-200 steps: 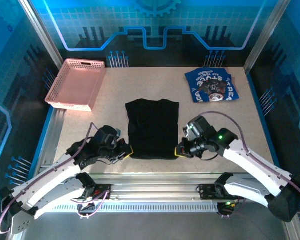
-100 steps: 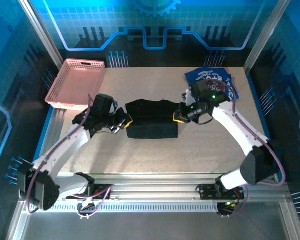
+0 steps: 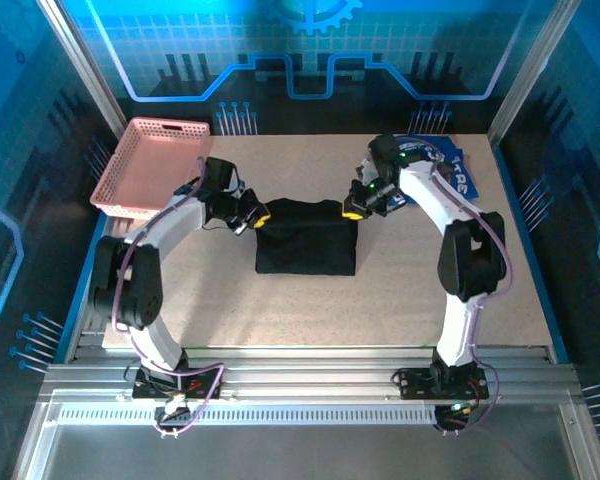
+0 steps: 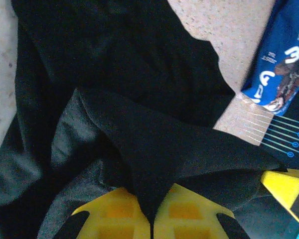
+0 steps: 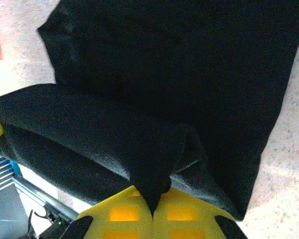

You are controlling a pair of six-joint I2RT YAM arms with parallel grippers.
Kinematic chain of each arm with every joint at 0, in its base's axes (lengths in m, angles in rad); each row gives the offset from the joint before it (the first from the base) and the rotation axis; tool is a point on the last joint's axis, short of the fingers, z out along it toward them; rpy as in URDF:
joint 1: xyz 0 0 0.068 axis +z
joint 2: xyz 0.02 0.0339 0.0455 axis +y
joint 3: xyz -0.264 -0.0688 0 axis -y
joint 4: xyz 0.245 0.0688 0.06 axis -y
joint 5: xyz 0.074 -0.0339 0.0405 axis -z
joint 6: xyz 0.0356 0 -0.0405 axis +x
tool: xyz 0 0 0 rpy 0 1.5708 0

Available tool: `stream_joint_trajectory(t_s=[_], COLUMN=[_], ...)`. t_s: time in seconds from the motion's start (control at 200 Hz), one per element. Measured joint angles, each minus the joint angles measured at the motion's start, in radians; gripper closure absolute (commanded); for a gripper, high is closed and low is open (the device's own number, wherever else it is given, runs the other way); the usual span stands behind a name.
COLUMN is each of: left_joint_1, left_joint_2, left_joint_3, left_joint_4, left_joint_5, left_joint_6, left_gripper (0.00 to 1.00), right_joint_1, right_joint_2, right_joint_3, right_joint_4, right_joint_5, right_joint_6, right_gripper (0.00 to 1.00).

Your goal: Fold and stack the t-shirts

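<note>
Half done, we reckon: left tool (image 3: 253, 214) and right tool (image 3: 352, 211) each pinch a corner of the black shirt (image 3: 306, 245) between them, mid-fold; blue shirt (image 3: 460, 172), just beyond the right tool, awaits stacking.

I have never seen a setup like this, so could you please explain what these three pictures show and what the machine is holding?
This is a robot with two arms bolted at the near edge of a table. The wide picture comes from a fixed camera above and behind the arms. The two close-ups come from a camera on each wrist, looking past that arm's own yellow fingers. On the table lie a black t-shirt in the middle, a blue printed t-shirt at the far right, and a pink basket at the far left. The left gripper and the right gripper are each shut on a pinch of the black t-shirt, one on each side near its far edge.
</note>
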Motion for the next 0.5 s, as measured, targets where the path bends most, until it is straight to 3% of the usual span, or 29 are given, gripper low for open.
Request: stream_joint_trajectory(t_s=[0.025, 0.08, 0.125, 0.315, 0.425, 0.5], left_joint_1=[0.005, 0.016, 0.03, 0.075, 0.077, 0.076], left_joint_2=[0.032, 0.094, 0.142, 0.236, 0.175, 0.069], left_joint_3=[0.018, 0.059, 0.096, 0.304, 0.387, 0.375], left_joint_4=[0.004, 0.012, 0.018, 0.016, 0.022, 0.014], left_joint_5=[0.004, 0.014, 0.017, 0.025, 0.023, 0.016], left_joint_6=[0.005, 0.011, 0.016, -0.01, 0.0, 0.026], left_gripper=[0.87, 0.64, 0.51, 0.25, 0.14, 0.09], right_joint_1=[-0.004, -0.012, -0.023, -0.077, -0.09, -0.089], right_joint_2=[0.026, 0.093, 0.151, 0.296, 0.205, 0.061], right_joint_3=[0.02, 0.081, 0.145, 0.405, 0.394, 0.277], right_joint_4=[-0.001, -0.013, -0.029, -0.075, -0.08, -0.067], right_joint_5=[0.0, 0.008, 0.011, 0.045, 0.067, 0.076], right_joint_6=[0.0, -0.008, -0.004, -0.019, -0.046, -0.074], right_gripper=[0.78, 0.56, 0.46, 0.19, 0.11, 0.08])
